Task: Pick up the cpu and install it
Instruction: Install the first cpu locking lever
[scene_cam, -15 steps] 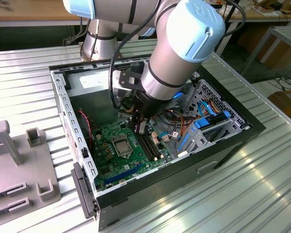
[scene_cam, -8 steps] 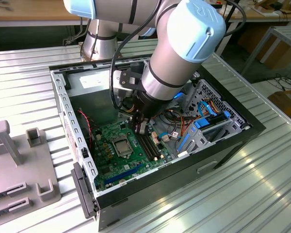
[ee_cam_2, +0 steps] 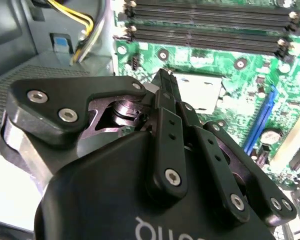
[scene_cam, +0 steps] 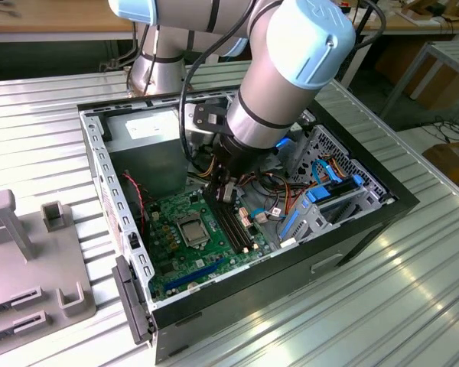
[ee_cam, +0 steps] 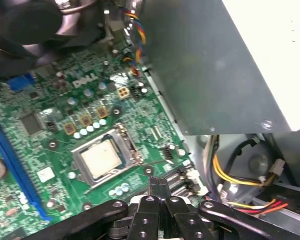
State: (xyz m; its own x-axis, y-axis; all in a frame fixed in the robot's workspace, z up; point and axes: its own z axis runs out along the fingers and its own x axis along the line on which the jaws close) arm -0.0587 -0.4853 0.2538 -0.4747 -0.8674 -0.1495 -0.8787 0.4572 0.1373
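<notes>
I see the black claw [ee_cam: 158, 187] with its fingers pressed together and nothing between them, hanging inside the open black computer case [scene_cam: 382, 200] that sits on the ribbed metal desk [scene_cam: 413, 290]. In the exterior view the claw [scene_cam: 224, 191] hovers over the black memory slots [scene_cam: 233, 222] of the green motherboard [scene_cam: 185, 256]. The small square cpu with a pale silver metal top [ee_cam: 101, 160] lies flat in the black socket with a metal frame [ee_cam: 126, 145], just beside the claw's tips in the first wrist view. In the exterior view the cpu [scene_cam: 193, 227] sits toward that view's left of the claw. In the second wrist view the cpu [ee_cam_2: 202, 92] lies just beyond the fingertips [ee_cam_2: 165, 80].
</notes>
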